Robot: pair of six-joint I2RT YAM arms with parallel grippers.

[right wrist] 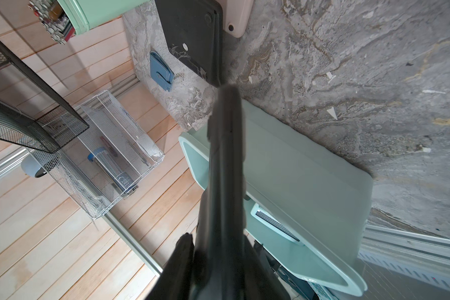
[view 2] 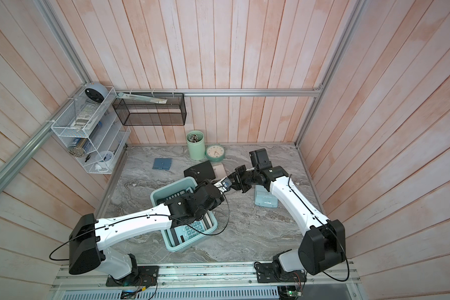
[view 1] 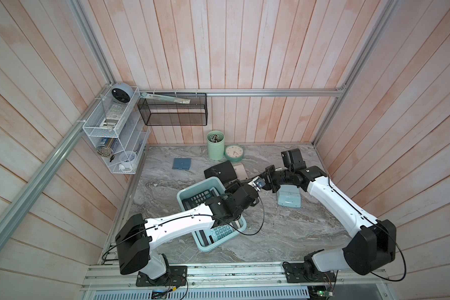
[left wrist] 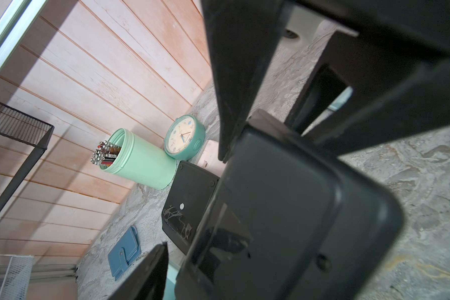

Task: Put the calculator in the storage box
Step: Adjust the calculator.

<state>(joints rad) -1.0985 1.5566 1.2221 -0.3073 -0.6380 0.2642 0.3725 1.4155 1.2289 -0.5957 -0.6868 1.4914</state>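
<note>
A black calculator (left wrist: pixel 283 220) hangs in the air above the far end of the storage box (view 1: pixel 181 195), a shallow aqua tub. My right gripper (right wrist: pixel 218 249) is shut on one end of it, and it shows edge-on in the right wrist view. From the other side, my left gripper (left wrist: pixel 224 259) straddles the calculator's free end. One of its fingers (left wrist: pixel 151 270) stands a little apart from the calculator, with aqua showing in the gap. The other finger is hidden. In both top views the two grippers meet over the box's far right corner (view 2: pixel 192 181). A dark calculator (view 1: pixel 199 198) and a teal calculator (view 1: pixel 222 231) lie inside the box.
A black calculator (view 1: pixel 221 171) lies face down behind the box, on a pink one (view 1: pixel 240 170). A light blue calculator (view 1: pixel 289 199) sits under my right arm. A blue wallet (view 1: pixel 181 164), mint pen cup (view 1: pixel 215 145) and clock (view 1: pixel 233 152) stand farther back. A black mesh basket (view 1: pixel 174 109) and white wire rack (view 1: pixel 115 130) hang on the walls.
</note>
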